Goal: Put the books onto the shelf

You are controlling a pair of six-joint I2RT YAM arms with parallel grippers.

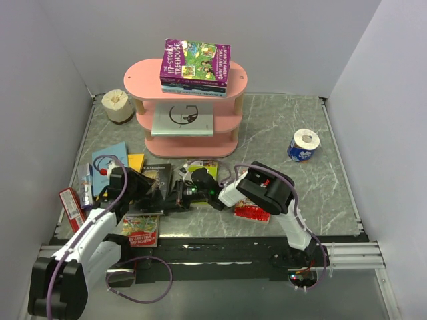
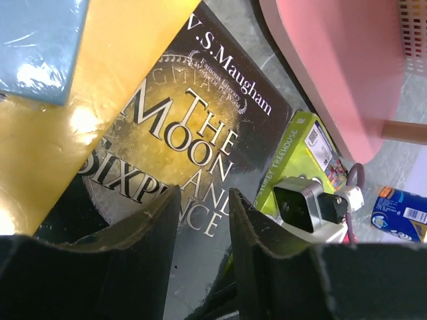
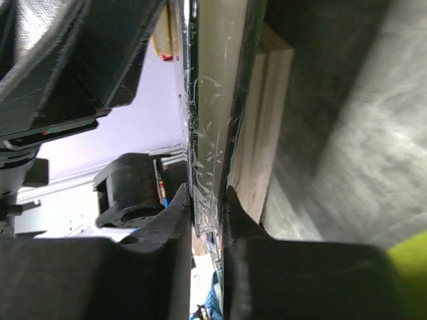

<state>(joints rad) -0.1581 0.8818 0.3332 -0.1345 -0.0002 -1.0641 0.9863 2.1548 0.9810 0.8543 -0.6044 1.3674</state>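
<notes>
wrapped book (image 3: 212,133), pinched edge-on by the right gripper (image 3: 208,200) while the left gripper (image 2: 203,195) gapes empty, probably needs a slow, level lift toward the shelf (image 1: 139,75).

At twelve o'clock in the top view, the purple book (image 1: 195,63) lying on the shelf (image 1: 141,79) reads "117-STOREY TREEHOUSE"; the authors' line beside it is too small to be sure of. In the left wrist view the black book (image 2: 187,133) carries "V.S. Maugham", "THE MOON AND SIXPENCE" in gold, and a small line beginning "Famous Literary". At four o'clock from it, the lime green book (image 2: 293,150) shows "TREEHOUSE" and a QR code. The blue wrapper (image 2: 400,213) bears a barcode; its print is unreadable.
</notes>
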